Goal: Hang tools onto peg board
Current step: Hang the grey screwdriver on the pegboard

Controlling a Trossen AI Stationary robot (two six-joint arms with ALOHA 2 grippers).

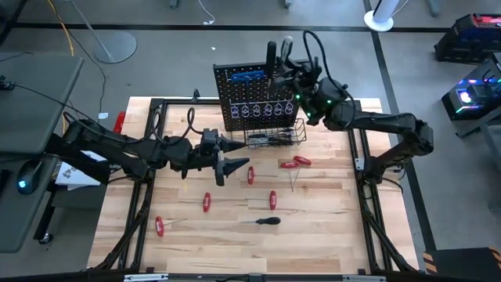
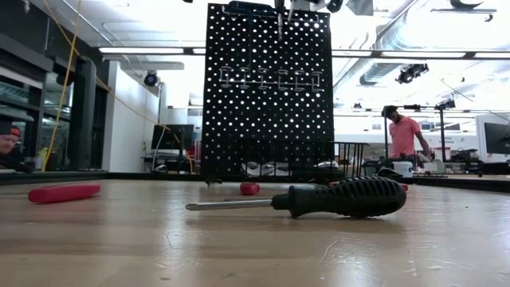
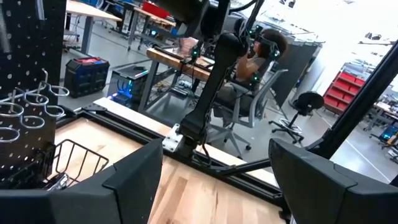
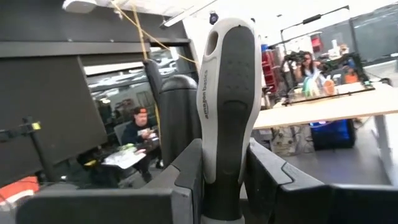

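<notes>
The black peg board (image 1: 254, 100) stands upright at the table's far middle, with a row of loop hooks (image 2: 267, 78) and a wire basket (image 1: 274, 138) at its foot. A blue T-handle key (image 1: 246, 77) hangs on it. My right gripper (image 1: 278, 74) is at the board's top edge, shut on a black-and-grey-handled screwdriver (image 4: 227, 93). The screwdriver's shaft (image 2: 280, 24) points down in front of the board's top rows. My left gripper (image 1: 225, 159) is open and empty above the table, just in front of the basket. In its wrist view (image 3: 211, 180) the hooks (image 3: 25, 106) show beside it. My right gripper pinches the screwdriver's handle (image 4: 225, 163) between its two fingers (image 4: 186, 180), which sit on the handle's two sides at its lower part. The handle stands upright above the fingers, its butt end up. The screwdriver is lifted clear of the table, shaft down.
Several red-handled tools lie on the wooden table: (image 1: 296, 163), (image 1: 250, 175), (image 1: 207, 202), (image 1: 272, 200), (image 1: 159, 226). A black-handled screwdriver (image 1: 266, 222) lies near the front, and shows large in the low view (image 2: 343, 198). People sit and stand in the room beyond.
</notes>
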